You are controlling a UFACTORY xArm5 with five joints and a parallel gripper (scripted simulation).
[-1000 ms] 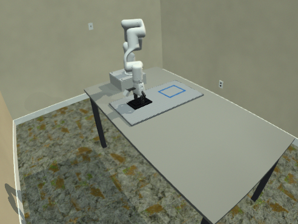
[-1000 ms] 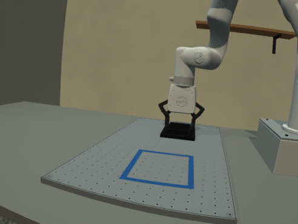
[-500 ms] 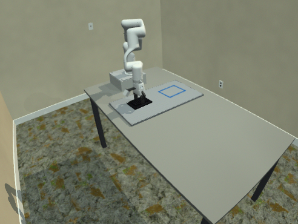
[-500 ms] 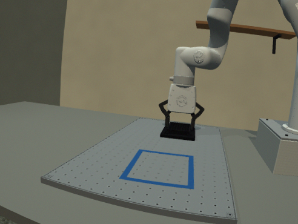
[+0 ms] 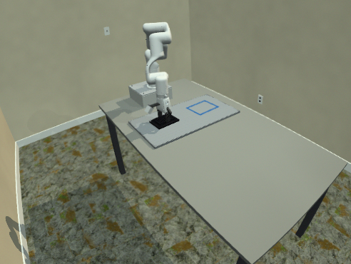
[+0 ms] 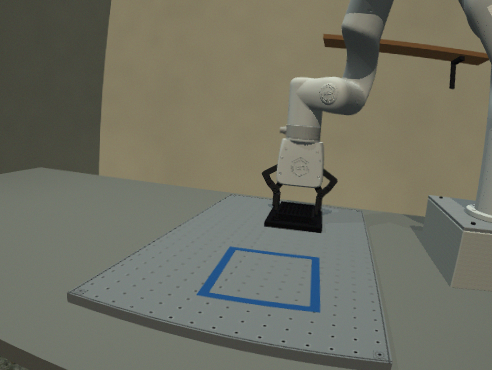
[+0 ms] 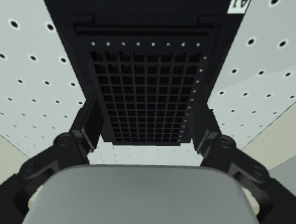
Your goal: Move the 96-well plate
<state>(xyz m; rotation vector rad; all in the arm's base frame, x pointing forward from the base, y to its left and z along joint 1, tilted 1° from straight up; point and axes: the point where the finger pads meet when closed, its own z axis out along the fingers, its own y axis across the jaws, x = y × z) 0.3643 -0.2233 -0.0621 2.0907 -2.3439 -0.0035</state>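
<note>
Black finger pads pressed on the two long sides of the 96-well plate (image 7: 145, 95), so the gripper (image 6: 298, 209) stood nearly at full spread yet clamped on it. The wide stance followed from the plate's width across those sides, and gripping the long sides would, I judged, keep the plate level on the lift and let its long edges be matched to the outline. The plate sat flat and right way up in the plate nest N1 (image 6: 280, 224), whose black base showed round it, with the wrist plumb above so the fingers came straight down past the nest's rim.

On the perforated deck (image 6: 150, 270), in the exterior view, the blue taped outline of B1 (image 6: 215, 280) lay at about 7 o'clock from the nest, near but apart, with nothing between them. The arm's base block (image 6: 445, 240) stood off the deck at about 3 o'clock. Nothing had yet been lifted; the carry remained.
</note>
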